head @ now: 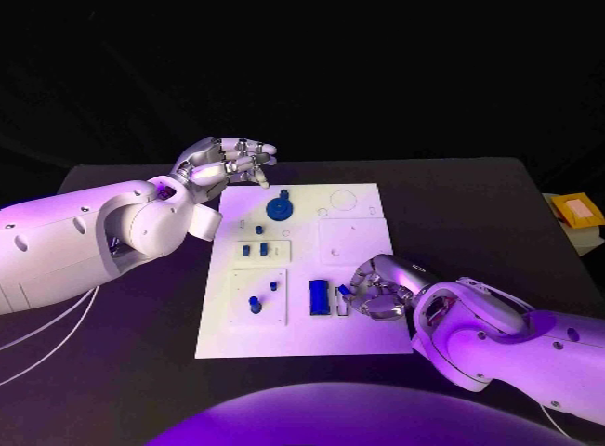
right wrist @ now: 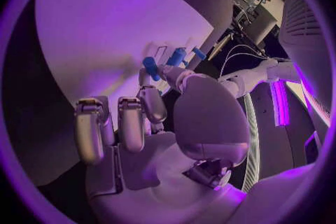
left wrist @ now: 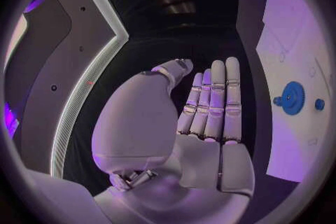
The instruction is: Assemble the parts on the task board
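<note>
Black table (head: 490,200) surface carries the white task board (head: 349,334) at its centre, with a dark backdrop behind. Several small blue parts sit on the board: a gear-shaped part (head: 281,205) near the far edge, a rectangular block (head: 319,296) near the front, and short pegs between them.

Handling: the parts appear to be small, rigid plastic pieces — light, hard and probably smooth, so likely to slip or tip under a loose pinch. Take a peg across its sides near the top, between thumb and fingertip, keeping it upright.

Right robot hand (head: 380,290) is raised over the near right portion of the board, just beside the rectangular block. Its thumb and a finger pinch a small blue peg (right wrist: 151,68); two more blue pieces stand close ahead of the fingertips in the right wrist view.

Left robot hand (head: 231,162) hovers off the board's far left corner — fingers straight and together, holding nothing. The gear-shaped part lies near it, not touched.
</note>
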Robot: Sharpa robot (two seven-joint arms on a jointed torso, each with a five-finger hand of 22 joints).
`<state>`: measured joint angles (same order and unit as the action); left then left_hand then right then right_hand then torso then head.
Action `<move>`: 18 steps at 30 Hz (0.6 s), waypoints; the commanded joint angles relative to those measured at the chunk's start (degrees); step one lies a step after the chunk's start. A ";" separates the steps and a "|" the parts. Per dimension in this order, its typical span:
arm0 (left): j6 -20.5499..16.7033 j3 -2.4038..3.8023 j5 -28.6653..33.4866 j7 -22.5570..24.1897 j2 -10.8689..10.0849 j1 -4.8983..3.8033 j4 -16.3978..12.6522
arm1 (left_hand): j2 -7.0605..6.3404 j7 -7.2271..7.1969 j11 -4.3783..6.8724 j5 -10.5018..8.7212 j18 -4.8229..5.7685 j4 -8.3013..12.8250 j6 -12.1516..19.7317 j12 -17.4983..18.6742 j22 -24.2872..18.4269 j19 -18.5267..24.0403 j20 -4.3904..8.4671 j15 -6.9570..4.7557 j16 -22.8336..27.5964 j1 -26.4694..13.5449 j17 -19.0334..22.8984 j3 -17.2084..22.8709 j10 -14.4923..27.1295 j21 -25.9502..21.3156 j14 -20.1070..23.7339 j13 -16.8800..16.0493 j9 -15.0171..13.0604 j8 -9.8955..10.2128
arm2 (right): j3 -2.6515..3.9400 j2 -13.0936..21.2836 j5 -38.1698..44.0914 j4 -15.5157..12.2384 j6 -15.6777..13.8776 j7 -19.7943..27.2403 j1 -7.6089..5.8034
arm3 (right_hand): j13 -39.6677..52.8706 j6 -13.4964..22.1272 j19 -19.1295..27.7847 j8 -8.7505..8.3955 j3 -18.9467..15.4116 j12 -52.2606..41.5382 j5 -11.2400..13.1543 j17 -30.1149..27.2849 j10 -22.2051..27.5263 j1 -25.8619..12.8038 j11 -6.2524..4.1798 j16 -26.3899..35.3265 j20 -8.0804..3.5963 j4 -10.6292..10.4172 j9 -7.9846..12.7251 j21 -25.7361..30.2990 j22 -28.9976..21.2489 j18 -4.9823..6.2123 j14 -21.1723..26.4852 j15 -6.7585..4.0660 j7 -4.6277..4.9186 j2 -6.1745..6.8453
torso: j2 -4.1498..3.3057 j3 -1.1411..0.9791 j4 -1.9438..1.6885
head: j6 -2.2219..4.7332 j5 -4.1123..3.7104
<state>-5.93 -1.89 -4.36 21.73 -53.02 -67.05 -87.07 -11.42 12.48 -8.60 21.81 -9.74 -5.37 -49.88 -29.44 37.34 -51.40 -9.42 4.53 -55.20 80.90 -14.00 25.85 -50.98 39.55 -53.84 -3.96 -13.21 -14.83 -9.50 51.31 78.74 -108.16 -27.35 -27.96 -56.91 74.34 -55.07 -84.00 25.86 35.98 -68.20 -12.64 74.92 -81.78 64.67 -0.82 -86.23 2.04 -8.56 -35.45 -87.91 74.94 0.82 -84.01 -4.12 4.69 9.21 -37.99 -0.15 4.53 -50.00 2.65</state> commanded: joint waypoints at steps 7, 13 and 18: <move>0.82 0.03 -0.11 0.25 0.11 -0.06 -0.16 | 0.58 0.17 -0.17 0.09 -0.68 0.12 -0.04 -0.41 -0.04 0.03 -0.26 0.06 -0.26 0.00 0.08 0.23 0.36 -0.25 0.36 -0.01 0.06 0.24 | 0.01 -0.82 -1.16 0.23 1.14 0.28 0.10 | 0.28 -2.17 -5.11 0.14 -0.57 -0.33 -0.27 9.29 -0.19 -0.75 -0.25 -0.32 -0.24 -0.16 -1.88 -0.05 14.41 -0.33 -4.74 -0.43 -1.52 -0.30 | 0.04 -0.01 0.11 | 0.00 -0.16; 0.77 0.03 -0.12 0.12 0.11 -0.06 -0.19 | 0.58 0.17 -0.17 0.09 -0.68 0.12 -0.04 -0.41 -0.04 0.03 -0.26 0.06 -0.26 0.00 0.08 0.23 0.36 -0.25 0.36 -0.01 0.06 0.24 | 0.01 -0.89 -1.09 0.33 1.68 0.03 0.11 | 0.84 -2.82 -5.30 0.37 -2.43 -1.01 -1.69 9.65 -0.56 -2.08 -0.44 -0.54 -0.38 -1.39 -2.08 -0.49 14.55 -0.43 -4.83 -0.62 -1.75 -0.04 | 0.05 0.04 0.04 | 0.00 -0.03; 0.76 0.03 -0.12 0.09 0.06 -0.06 -0.21 | 0.62 0.18 -0.17 0.11 -0.68 0.15 -0.03 -0.41 -0.03 0.01 -0.26 0.05 -0.27 0.03 0.09 0.27 0.38 -0.25 0.38 -0.01 0.06 0.24 | 0.01 -0.83 -0.65 0.38 2.24 -0.25 0.11 | 1.27 -3.18 -5.40 0.47 -4.59 -1.48 -1.64 9.91 -0.81 -3.26 -0.50 -0.70 -0.48 -2.75 -2.16 -0.73 14.62 -0.49 -4.88 -0.66 -1.83 0.16 | 0.05 0.00 0.06 | 0.00 0.08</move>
<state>-5.93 -1.89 -4.36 21.57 -53.03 -67.06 -87.10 -11.42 12.48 -8.60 21.81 -9.74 -5.37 -49.88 -29.66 37.34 -51.40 -9.42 4.52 -55.20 80.90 -14.00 25.85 -50.99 39.55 -53.84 -3.96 -13.21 -14.83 -9.50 50.51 77.66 -107.76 -26.54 -28.03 -56.86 74.96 -57.61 -84.00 26.18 31.61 -69.53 -14.58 74.91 -82.30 61.58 -1.33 -86.66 2.05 -11.45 -37.71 -88.32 74.94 0.82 -84.02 -4.53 2.99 9.33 -37.94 -0.13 4.58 -50.00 2.67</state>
